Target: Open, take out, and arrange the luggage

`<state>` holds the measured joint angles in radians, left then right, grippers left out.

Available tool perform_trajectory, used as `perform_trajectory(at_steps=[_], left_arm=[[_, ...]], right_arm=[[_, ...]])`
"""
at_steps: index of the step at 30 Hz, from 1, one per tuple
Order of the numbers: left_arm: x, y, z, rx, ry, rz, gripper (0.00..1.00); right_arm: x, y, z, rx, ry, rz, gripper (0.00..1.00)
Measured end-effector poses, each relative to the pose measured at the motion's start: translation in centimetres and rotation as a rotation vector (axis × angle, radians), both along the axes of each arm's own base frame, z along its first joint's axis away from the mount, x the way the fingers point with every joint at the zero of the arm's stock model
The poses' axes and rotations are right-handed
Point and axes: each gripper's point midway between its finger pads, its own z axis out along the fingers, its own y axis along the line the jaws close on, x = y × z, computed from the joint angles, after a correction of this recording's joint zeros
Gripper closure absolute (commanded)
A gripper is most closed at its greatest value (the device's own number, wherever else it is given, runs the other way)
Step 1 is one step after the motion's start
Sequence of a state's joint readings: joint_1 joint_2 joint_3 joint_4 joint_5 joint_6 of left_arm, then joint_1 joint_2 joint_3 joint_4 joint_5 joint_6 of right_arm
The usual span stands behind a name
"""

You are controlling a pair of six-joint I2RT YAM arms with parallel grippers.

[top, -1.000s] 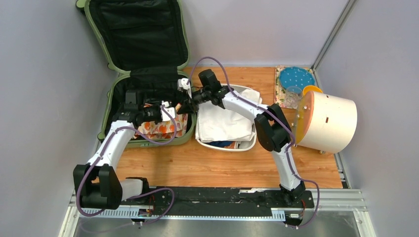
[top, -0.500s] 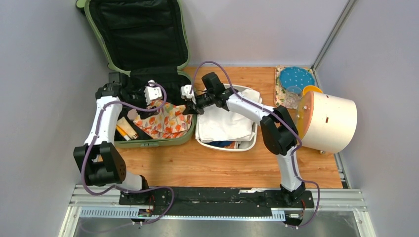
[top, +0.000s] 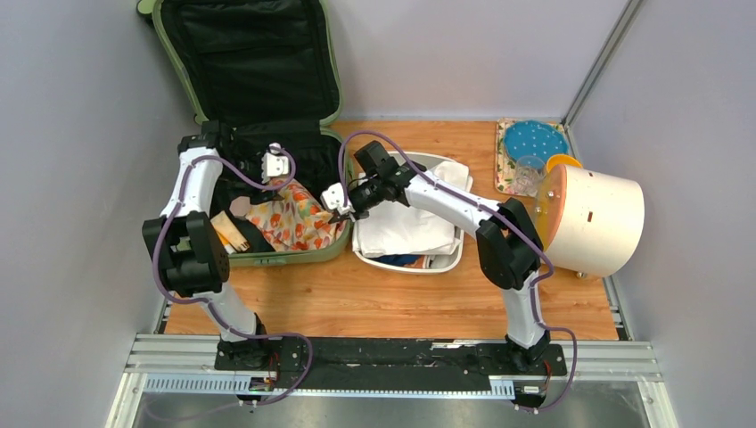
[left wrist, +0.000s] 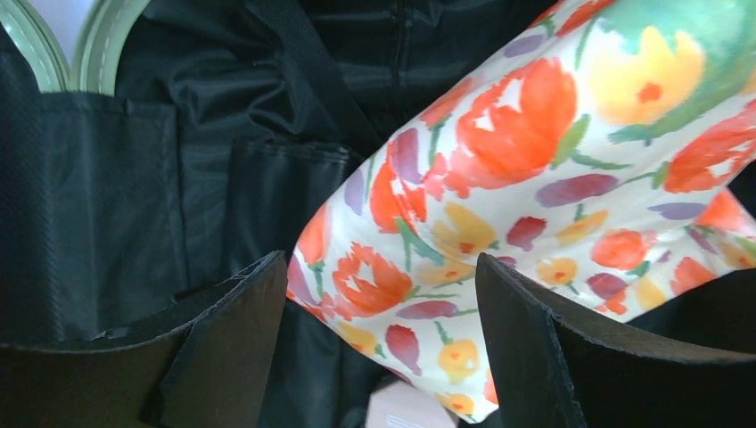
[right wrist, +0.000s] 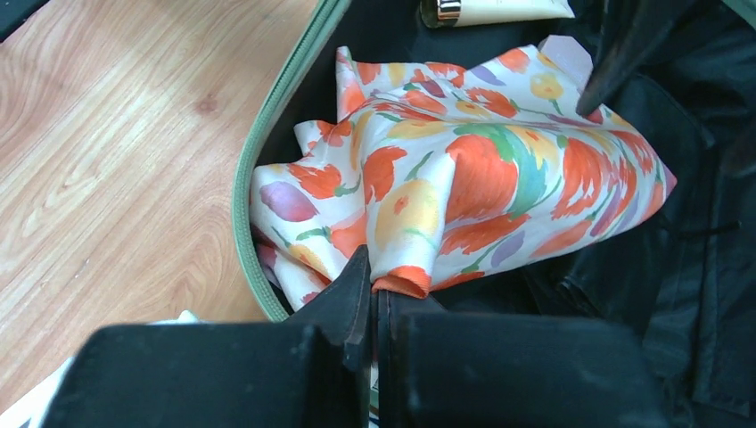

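Note:
The sage-green luggage (top: 267,259) lies open at the back left, its black-lined lid leaning on the wall. Inside lies a floral cloth (top: 299,218) with orange tulips. My right gripper (top: 339,203) is at the suitcase's right rim, shut on a hemmed edge of the cloth (right wrist: 481,169), which is pinched between its jaws (right wrist: 374,287). My left gripper (top: 275,165) hangs open over the rear of the suitcase. In the left wrist view the cloth (left wrist: 535,160) passes below the spread fingers (left wrist: 383,267), not held. The green zipper rim (right wrist: 267,152) runs beside the wooden table.
A white tub (top: 452,259) of folded white cloth stands right of the suitcase. A cream cylinder (top: 593,218) with an orange end lies far right, behind it a blue dotted plate (top: 535,141) and a glass (top: 530,174). Cream tubes (top: 227,236) lie in the suitcase's left part.
My left gripper let go of the cloth, opened and swung back to the suitcase's rear. My right gripper shut on the cloth's edge and shifted toward the near right rim.

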<state>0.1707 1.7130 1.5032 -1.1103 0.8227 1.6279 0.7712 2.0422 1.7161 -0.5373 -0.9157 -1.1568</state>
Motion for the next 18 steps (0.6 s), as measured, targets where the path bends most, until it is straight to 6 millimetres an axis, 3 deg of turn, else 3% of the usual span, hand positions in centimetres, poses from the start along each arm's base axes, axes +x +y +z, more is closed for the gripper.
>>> perform_trajectory(at_steps=[7, 10, 18], left_arm=[[1.3, -1.5, -1.4, 0.049, -0.019, -0.196, 0.15], [0.6, -2.3, -2.7, 0.066, 0.014, -0.255, 0.14], [-0.5, -4.8, -3.3, 0.093, 0.022, -0.359, 0.14]], right_arm=[[-0.9, -0.3, 0.5, -0.005, -0.102, 0.067, 1.00], [-1.1, -0.5, 0.6, -0.009, -0.146, 0.097, 1.00], [-1.7, -0.7, 1.3, -0.016, -0.261, 0.197, 1.00]])
